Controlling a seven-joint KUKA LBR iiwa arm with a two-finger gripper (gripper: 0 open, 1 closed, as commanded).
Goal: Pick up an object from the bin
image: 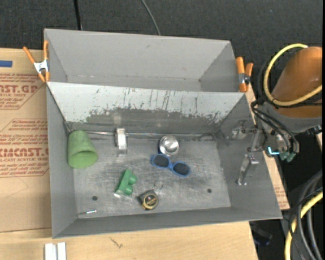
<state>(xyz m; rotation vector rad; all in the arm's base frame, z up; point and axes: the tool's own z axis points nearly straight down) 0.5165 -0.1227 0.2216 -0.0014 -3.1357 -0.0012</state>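
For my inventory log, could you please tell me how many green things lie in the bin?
2: a green cup at the far left and a small green piece nearer the front. None looks hidden.

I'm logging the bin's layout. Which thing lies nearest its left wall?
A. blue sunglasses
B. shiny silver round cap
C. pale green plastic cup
C: the pale green plastic cup lies on its side by the grey metal bin's left wall; the rest sit further right.
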